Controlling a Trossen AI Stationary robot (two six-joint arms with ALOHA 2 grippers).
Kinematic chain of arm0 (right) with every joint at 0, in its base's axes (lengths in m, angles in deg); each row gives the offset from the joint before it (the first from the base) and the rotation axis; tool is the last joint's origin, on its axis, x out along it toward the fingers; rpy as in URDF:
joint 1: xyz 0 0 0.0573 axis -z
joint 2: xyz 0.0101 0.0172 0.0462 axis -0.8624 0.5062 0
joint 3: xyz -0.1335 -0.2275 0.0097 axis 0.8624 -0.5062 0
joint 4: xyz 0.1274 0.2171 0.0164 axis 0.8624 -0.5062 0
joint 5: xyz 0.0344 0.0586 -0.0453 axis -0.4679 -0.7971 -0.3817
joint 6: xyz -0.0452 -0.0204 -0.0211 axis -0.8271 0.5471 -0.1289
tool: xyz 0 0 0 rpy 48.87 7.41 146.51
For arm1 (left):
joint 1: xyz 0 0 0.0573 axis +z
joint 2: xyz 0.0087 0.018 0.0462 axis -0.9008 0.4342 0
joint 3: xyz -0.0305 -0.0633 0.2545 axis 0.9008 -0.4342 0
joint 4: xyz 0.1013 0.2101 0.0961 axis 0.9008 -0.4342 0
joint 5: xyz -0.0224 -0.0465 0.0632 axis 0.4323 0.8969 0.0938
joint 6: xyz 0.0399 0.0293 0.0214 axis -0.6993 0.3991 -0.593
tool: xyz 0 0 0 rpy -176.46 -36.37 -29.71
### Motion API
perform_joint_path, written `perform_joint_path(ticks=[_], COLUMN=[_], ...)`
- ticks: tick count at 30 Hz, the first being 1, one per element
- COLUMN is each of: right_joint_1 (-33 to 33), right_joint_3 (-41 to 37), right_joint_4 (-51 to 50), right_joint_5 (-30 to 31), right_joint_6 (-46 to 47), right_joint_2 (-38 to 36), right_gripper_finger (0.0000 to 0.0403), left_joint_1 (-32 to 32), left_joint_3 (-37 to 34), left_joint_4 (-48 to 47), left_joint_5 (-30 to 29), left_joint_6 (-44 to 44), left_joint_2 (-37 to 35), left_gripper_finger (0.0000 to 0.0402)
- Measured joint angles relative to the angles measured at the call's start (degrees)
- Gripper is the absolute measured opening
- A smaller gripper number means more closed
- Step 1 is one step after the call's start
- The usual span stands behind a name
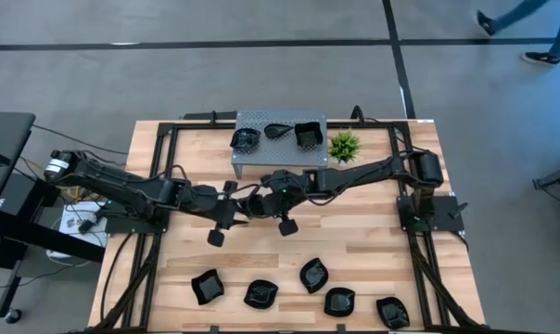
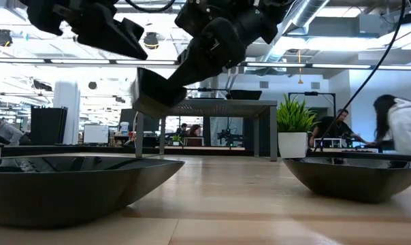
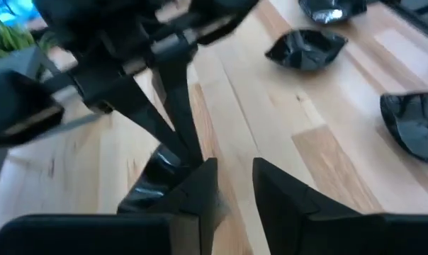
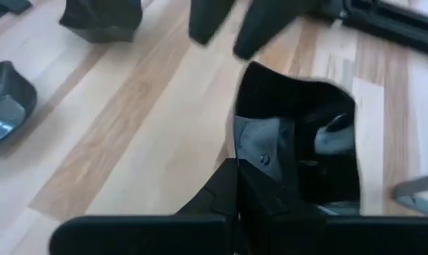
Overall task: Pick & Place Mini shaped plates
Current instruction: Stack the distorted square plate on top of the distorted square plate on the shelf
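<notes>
A glossy black wavy-edged square mini plate [image 4: 299,134] hangs in the air over the table's middle [image 2: 158,88], in front of the grey perforated stand [image 1: 280,148]. My right gripper [image 4: 235,166], reaching in from the right [image 1: 264,199], is shut on it. My left gripper [image 3: 235,188], coming from the left [image 1: 235,210], is open; its fingers [image 4: 210,21] stand just beside the plate's far rim, with a gap still showing. Two black dishes and a black spoon-like item rest on top of the stand. My right gripper pinches the plate's rim [image 4: 246,142] at one side between its two fingers, one finger on the inside of the dish and one outside. The fingers slant downward. The plate is lifted clear of the table and tilted [image 2: 154,95].
Several black plates [image 1: 261,294] lie in a row along the table's near edge; two of them [image 2: 76,180] fill the low view's foreground. A small green plant [image 1: 344,145] stands to the right of the stand. People [image 2: 396,126] sit in the room behind.
</notes>
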State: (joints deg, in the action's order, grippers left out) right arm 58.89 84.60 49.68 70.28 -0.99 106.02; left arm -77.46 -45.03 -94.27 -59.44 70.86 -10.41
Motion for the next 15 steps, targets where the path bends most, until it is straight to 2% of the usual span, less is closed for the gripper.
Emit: perform_joint_path(ticks=[5,7,11,15], right_joint_1=[-1.1,-1.9,-4.7,-8.2], right_joint_3=[0.1,2.0,7.5,10.5], right_joint_4=[-3.2,-8.4,-18.4,-25.1], right_joint_5=[0.1,3.0,14.6,30.3], right_joint_6=[3.6,5.0,7.6,7.2], right_joint_2=[-0.6,-1.1,-2.2,-2.7], right_gripper_finger=[0.0004,0.0004,0.0002,0.0001], left_joint_1=[0.0,0.0,0.0,0.0], left_joint_3=[0.0,0.0,-0.4,-1.4], left_joint_4=[3.2,3.2,3.4,3.6], left_joint_5=[-4.4,-6.1,-6.4,-6.4], left_joint_6=[-0.2,-0.2,0.2,0.3], left_joint_2=[0.0,0.0,0.0,0.0], left_gripper_finger=[0.0091,0.0090,0.0090,0.0090])
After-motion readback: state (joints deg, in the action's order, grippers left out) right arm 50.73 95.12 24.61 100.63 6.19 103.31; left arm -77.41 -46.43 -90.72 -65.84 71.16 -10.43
